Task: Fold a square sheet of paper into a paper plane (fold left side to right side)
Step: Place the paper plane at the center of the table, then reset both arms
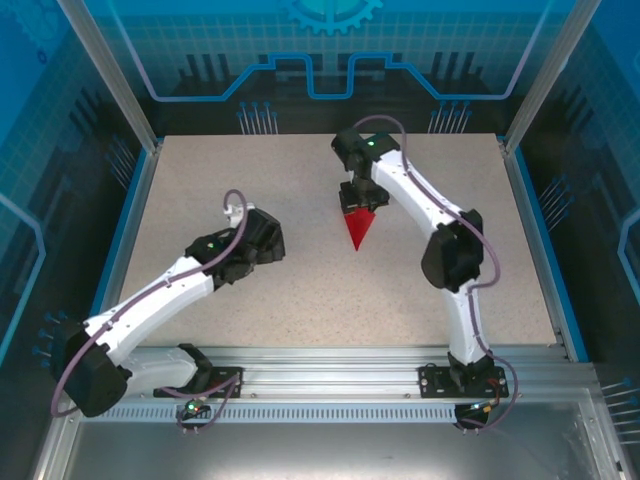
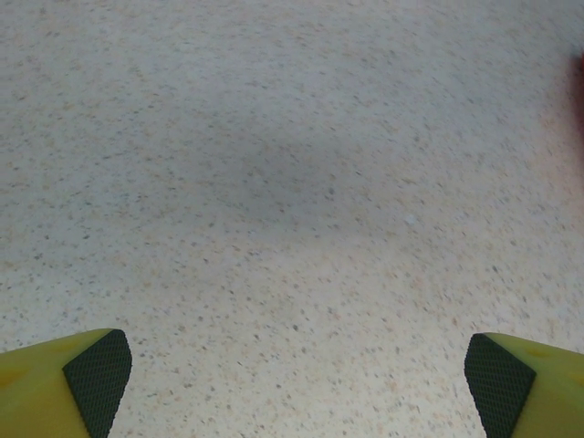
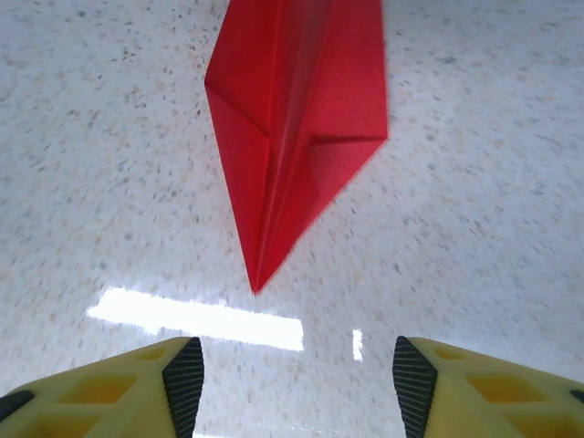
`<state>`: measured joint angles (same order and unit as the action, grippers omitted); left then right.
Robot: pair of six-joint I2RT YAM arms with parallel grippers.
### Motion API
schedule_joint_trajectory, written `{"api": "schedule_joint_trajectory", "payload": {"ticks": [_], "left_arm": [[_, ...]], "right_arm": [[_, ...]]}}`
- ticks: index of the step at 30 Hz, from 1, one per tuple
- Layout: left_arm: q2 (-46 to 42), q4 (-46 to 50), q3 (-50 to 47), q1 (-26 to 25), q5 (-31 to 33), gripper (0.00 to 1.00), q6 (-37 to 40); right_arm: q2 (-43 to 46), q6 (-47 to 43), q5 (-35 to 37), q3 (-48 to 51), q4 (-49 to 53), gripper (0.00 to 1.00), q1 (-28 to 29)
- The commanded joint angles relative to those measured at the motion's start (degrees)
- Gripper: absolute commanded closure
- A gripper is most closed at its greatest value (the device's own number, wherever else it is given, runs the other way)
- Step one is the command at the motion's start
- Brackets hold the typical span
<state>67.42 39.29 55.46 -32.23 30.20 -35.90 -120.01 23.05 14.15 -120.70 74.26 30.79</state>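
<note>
The square sheet of paper, bright red, lies on the table folded into a narrow pointed paper plane (image 1: 358, 230) with a centre crease. Its point faces the near edge in the top view. My right gripper (image 1: 360, 200) hovers over the plane's wide far end. In the right wrist view the paper plane (image 3: 297, 119) lies flat ahead of my right gripper (image 3: 297, 383), which is open with only bare table between its yellow fingers (image 3: 173, 388). My left gripper (image 1: 270, 240) stands open over bare table to the plane's left. A red sliver of the paper plane (image 2: 579, 82) touches the left wrist view's right edge, beyond my left gripper (image 2: 297, 379).
The speckled beige table (image 1: 250, 170) has blue rails along its left and right sides and a metal rail at the near edge holding both arm bases. A bright light reflection (image 3: 196, 318) lies on the table just in front of the right fingers.
</note>
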Motion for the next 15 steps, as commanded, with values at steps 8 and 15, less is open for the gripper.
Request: {"api": "schedule_joint_trajectory", "payload": {"ticks": [8,15], "left_arm": [[-13.2,-15.2,-11.9,21.8,-6.8,0.01,0.8],[-14.0,-26.7,-17.7,22.4,0.9,0.02,8.6]], "right_arm": [[37.1,-9.4,5.9,37.3,-25.7,0.23,-3.4],[56.1,-11.1,4.0,63.8,-47.8,0.01,-13.1]]}}
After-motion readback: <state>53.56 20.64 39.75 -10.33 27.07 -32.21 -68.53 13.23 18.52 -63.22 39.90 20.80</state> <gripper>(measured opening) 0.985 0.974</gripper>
